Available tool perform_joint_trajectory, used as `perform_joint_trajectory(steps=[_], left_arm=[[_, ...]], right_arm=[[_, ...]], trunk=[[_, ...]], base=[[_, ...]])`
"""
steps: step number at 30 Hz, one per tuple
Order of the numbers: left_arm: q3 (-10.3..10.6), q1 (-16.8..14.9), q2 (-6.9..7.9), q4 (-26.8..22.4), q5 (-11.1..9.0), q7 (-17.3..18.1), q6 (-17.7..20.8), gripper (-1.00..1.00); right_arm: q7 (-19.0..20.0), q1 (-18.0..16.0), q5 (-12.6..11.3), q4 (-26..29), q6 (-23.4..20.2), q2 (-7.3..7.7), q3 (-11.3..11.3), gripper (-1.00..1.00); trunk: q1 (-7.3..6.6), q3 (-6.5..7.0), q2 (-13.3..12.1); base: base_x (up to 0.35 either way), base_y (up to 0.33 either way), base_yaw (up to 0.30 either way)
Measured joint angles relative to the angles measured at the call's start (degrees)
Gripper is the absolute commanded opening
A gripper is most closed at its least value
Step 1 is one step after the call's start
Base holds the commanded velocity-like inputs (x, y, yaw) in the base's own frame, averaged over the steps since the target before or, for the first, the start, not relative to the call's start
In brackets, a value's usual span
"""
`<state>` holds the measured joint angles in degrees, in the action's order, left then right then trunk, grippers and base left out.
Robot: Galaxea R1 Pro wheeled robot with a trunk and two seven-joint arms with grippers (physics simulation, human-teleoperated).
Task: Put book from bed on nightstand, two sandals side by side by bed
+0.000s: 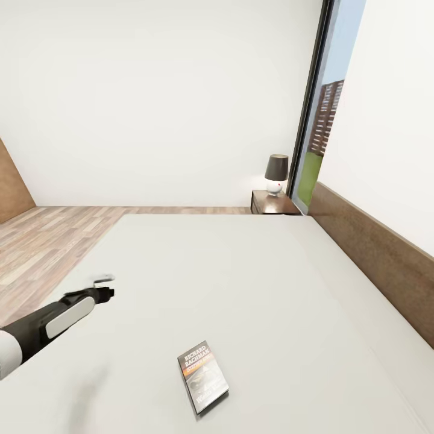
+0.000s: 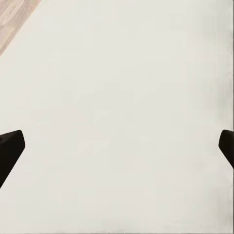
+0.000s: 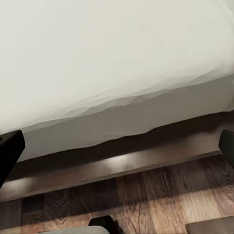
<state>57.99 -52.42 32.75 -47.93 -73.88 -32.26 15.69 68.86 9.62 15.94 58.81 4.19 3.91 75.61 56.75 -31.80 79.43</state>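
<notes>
The book (image 1: 203, 376) is lying flat on the bed (image 1: 253, 283), cover up, nearest the robot and a little left of centre in the head view, one corner turned toward the camera. The left claw (image 1: 103, 287) is reaching out over the mattress to the left of the book and farther in, well apart from it. In the left wrist view its two dark fingertips (image 2: 10, 148) are sitting at opposite edges with bare mattress between, so it is standing wide open and holding nothing. The right claw (image 3: 117, 146) is hanging low beside the bed, looking at the mattress edge, the dark frame and the wooden floor (image 3: 146, 195); its fingertips (image 3: 9, 148) are likewise spread wide, empty.

Judged step: the left arm is lining up to take the book. A thin paperback flat on a soft surface is offering little edge, so the claw would probably need to come back toward the robot and rightward, settle over a short side, and press lightly into the mattress so one finger gets under the cover.

Farther off, the nightstand (image 1: 272, 204) is standing by the headboard (image 1: 380, 253) at the far corner, carrying a lamp (image 1: 276, 173) on its top; room for the book looks tight but is hard to judge. No drawer contents can be seen.
</notes>
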Motion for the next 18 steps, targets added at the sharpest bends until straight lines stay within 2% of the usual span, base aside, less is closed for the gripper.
perform_joint_trajectory(steps=[1, 4, 7, 13, 18], left_arm=[[-0.02, -0.02, -0.08, 0.02, 0.09, 0.01, 0.03, 1.00], [0.03, -0.11, -4.66, 1.42, 0.22, 1.73, 0.34, 1.00], [0.10, -0.16, -8.53, 2.38, 0.89, 3.59, 0.42, 1.00], [0.08, -0.21, -14.81, 3.99, 4.87, 5.55, 0.11, 1.00], [0.03, -0.22, -20.00, 8.61, 8.02, 7.81, -0.07, 1.00]], right_arm=[[0.00, 0.00, 0.00, 0.00, 0.00, 0.00, 0.00, 1.00], [-0.10, 0.00, -0.01, -0.05, 0.01, 0.03, -0.10, 1.00], [-0.15, 0.00, -0.02, -0.13, 0.02, 0.04, -0.15, 1.00], [-0.22, 0.00, -0.01, -1.26, 0.87, 0.10, -0.20, 1.00], [-0.24, 0.00, -0.06, -1.82, 1.61, 0.13, -0.21, 1.00]], trunk=[[0.00, 0.00, 0.00], [0.00, 0.00, 0.00], [0.00, 0.00, 0.00], [0.00, 0.00, 0.00], [0.00, 0.00, 0.00]], base=[[0.000, 0.000, 0.000], [0.000, 0.000, 0.000], [0.000, 0.000, 0.000], [0.000, 0.000, 0.000], [0.000, 0.000, 0.000]])
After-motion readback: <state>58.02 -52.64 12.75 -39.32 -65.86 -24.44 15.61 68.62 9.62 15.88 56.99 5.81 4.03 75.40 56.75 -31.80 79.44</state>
